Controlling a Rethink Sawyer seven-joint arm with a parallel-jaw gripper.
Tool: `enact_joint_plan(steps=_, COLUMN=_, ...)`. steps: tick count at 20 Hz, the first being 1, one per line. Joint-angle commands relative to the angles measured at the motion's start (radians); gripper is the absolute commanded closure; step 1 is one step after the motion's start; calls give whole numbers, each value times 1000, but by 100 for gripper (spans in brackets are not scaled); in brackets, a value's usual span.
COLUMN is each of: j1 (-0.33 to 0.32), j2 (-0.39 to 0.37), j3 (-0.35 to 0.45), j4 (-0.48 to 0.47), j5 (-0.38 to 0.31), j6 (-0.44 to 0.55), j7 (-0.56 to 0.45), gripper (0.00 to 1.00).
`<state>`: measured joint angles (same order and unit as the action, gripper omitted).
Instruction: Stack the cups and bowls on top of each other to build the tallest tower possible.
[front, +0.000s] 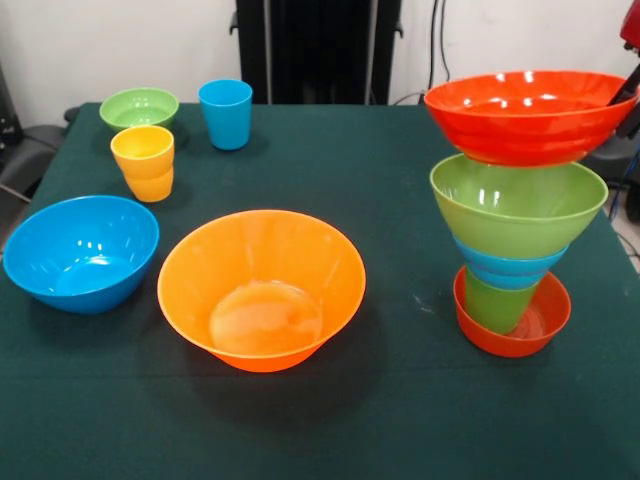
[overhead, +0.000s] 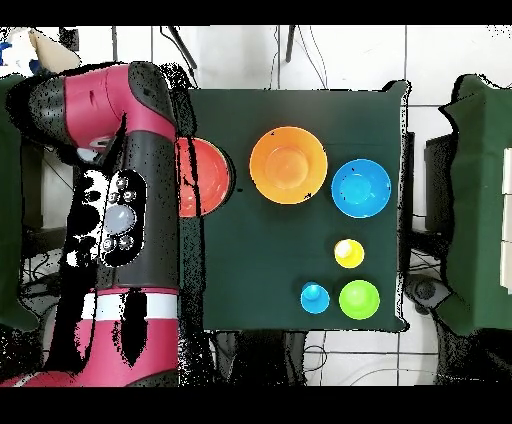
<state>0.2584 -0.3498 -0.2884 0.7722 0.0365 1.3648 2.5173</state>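
Observation:
The tower stands at the right in the front view. A red-orange small bowl (front: 530, 338) is lowest, then a green cup (front: 495, 302), a small blue bowl (front: 508, 268), and a green bowl (front: 518, 212), with a wide red bowl (front: 528, 118) held above it. My gripper (front: 626, 88) shows only as a dark piece at the red bowl's right rim, holding it. In the overhead view the red bowl (overhead: 205, 178) is half hidden under my arm (overhead: 130, 200). A large orange bowl (front: 262, 288) and a blue bowl (front: 80, 250) sit loose.
Yellow-orange cups (front: 143, 160) stand nested at the back left, with a blue cup (front: 225, 113) and a small green bowl (front: 139, 107) behind them. The tower stands near the table's right edge (front: 612, 235). The robot's pedestal (front: 318, 50) stands behind the table.

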Motion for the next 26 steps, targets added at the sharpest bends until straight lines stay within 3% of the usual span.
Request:
enact_joint_plan(steps=1, j1=-2, j2=41, j3=54, j4=-93, j5=-33, j6=131, j7=-14, gripper=100)
enact_joint_plan(steps=15, j1=-20, j2=175, j3=8, j4=-312, j5=-39, j6=240, j7=-10, gripper=100)
enact_joint_plan(steps=20, j1=-39, j2=245, j3=-44, j4=-449, j5=-40, j6=398, j7=-62, gripper=100)
enact_joint_plan(steps=26, j1=-58, j2=286, j3=-74, j4=-521, j5=-17, j6=482, j7=-103, gripper=100)
